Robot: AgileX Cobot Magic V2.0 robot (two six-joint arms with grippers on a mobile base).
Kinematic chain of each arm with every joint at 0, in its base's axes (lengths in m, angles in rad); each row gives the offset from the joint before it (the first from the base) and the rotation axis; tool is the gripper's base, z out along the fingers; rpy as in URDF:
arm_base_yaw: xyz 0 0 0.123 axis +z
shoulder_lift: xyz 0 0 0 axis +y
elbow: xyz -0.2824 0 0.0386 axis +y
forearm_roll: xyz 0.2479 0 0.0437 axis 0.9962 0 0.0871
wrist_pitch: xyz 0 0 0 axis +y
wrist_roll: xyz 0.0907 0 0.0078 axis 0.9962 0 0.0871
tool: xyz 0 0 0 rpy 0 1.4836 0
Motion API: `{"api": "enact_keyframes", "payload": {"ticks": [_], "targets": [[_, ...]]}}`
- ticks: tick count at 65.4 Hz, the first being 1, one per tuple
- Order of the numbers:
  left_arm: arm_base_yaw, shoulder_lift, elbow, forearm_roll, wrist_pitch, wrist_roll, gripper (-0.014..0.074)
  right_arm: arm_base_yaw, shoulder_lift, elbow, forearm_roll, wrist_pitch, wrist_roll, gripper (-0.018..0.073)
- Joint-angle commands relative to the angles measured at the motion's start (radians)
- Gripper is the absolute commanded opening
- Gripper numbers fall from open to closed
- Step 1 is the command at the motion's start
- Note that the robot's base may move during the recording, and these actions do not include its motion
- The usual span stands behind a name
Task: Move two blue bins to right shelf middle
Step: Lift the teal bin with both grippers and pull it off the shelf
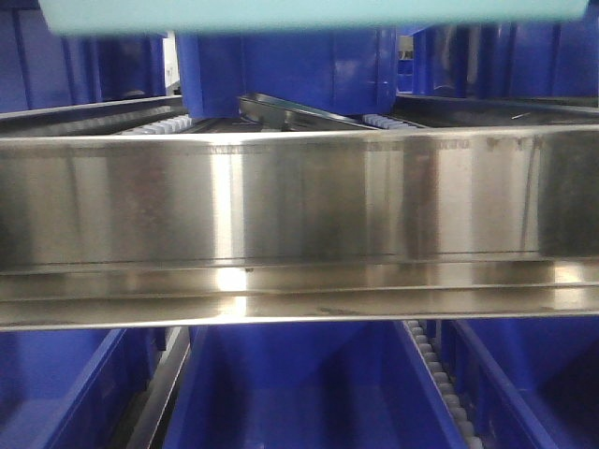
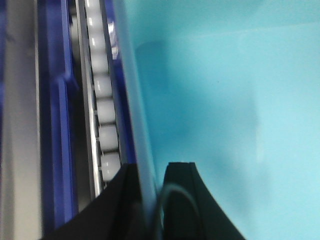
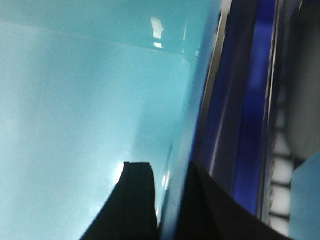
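So, the light-blue bin (image 1: 318, 11) was only seen as a strip along the top edge of the front view. It was held up above the steel rail (image 1: 299, 215) that ran across the middle of that frame.

In the left wrist view, the left pincer (image 2: 150, 200) was clamped onto the bin's side wall at the bottom centre, one black jaw outside the wall and one inside. Same deal on the other side: the right pincer (image 3: 172, 205) was pinched onto the opposite wall at the bottom of its frame, with the wall sandwiched between the jaws.

White rollers (image 2: 102, 100) were seen in a track just left of the bin in the left wrist view. Dark bins (image 1: 290, 70) were parked behind the rail in the upper centre of the front view, and more of them were lined up under it along the bottom. Both wrist views were pretty blurry, so not much more could be made out.
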Motion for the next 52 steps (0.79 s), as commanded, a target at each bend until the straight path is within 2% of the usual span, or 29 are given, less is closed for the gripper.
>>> {"api": "enact_keyframes", "payload": {"ticks": [1,19,35,52], "targets": [[-0.004,-0.043,-0.032,0.001,-0.056,0.008,-0.0111,0.000,-0.040,-0.040,-0.002,-0.057,-0.024,-0.0152],[-0.004,-0.074,-0.048,0.005,-0.225,0.008,-0.0111,0.000,-0.064,-0.048,-0.002,-0.206,-0.024,-0.0152],[-0.004,-0.074,-0.048,0.005,-0.233,0.008,-0.0111,0.000,-0.064,-0.048,-0.002,-0.281,-0.024,-0.0152],[-0.004,-0.074,-0.048,0.046,-0.237,0.008,-0.0111,0.000,-0.064,-0.048,-0.002,-0.270,-0.024,-0.0152]]}}
